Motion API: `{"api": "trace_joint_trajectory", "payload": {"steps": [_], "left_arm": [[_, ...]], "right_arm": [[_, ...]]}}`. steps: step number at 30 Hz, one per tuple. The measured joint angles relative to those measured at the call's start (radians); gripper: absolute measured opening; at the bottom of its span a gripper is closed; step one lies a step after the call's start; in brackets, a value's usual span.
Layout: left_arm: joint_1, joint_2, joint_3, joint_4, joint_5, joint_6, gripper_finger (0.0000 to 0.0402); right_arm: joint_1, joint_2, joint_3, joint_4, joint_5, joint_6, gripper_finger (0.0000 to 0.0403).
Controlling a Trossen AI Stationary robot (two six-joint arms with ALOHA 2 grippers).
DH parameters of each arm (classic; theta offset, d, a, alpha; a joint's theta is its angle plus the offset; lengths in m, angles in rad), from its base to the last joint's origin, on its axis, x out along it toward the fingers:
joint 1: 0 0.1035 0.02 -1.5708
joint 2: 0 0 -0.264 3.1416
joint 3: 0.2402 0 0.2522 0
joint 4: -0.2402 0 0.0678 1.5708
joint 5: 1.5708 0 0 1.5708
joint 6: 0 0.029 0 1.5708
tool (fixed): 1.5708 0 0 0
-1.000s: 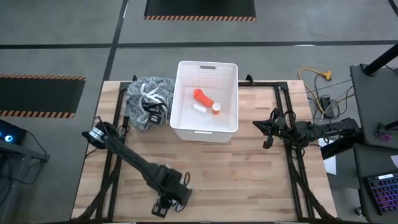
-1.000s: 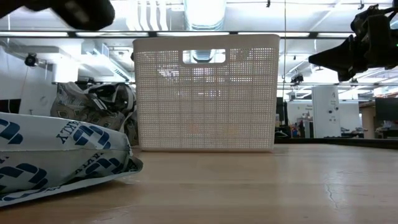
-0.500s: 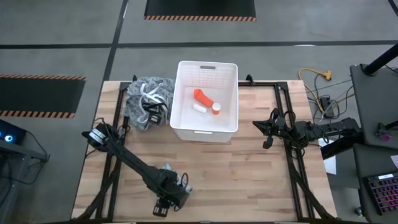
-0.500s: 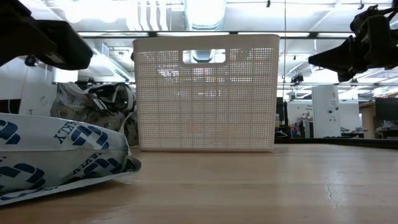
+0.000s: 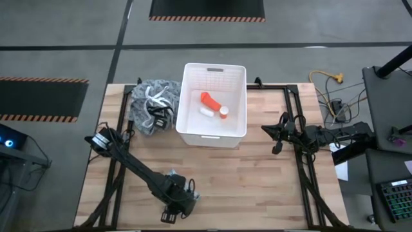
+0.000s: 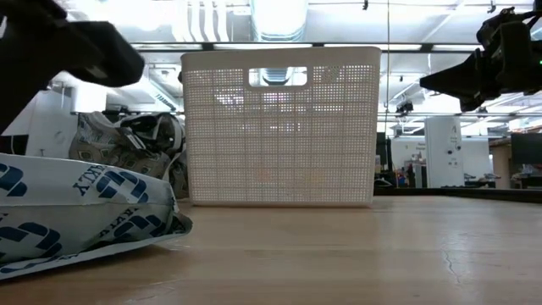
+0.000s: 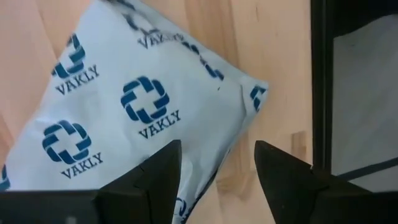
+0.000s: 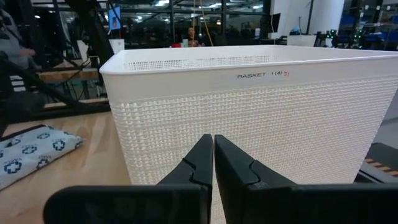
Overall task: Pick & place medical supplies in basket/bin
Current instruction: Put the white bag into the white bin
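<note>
I see the white bin point(image 5: 214, 103) at the table's point(image 5: 257, 187) far-centre, orange bottle point(image 5: 210, 101) and small white cylinder point(image 5: 205, 112) inside. Packet point(image 7: 124, 118) lies well in front of the bin; left gripper point(image 7: 217, 165) hovers over it, fingers spread. Right gripper point(image 5: 278, 133) beside the bin, clenched, holding nothing.

A grey patterned cloth bundle point(image 5: 151, 107) with white straps is lying on the wooden table point(image 5: 257, 174) near its far left corner (crumpled rather than folded). From the low view the same bundle point(image 6: 127, 142) is sitting at the table's left side, its straps looping over the top. Beyond the table's right edge, a yellow cable point(image 5: 327, 80) is trailing across the grey floor. Black floor mats point(image 5: 206, 9) edged with orange-and-black hazard stripes are lying past the far edge and off to the left.
</note>
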Motion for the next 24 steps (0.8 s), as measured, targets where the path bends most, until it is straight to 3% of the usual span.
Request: {"api": "trace_joint_trajectory", "payload": {"steps": [14, 24], "left_arm": [[-0.004, -0.007, -0.112, 0.046, 0.005, 0.001, 0.0186], [-0.006, -0.007, -0.093, 0.038, -0.004, 0.009, 0.0186]], "right_arm": [[0.000, 0.000, 0.000, 0.000, 0.001, 0.000, 0.0008], [0.000, 0.000, 0.000, 0.000, 0.002, 0.000, 0.0008]]}}
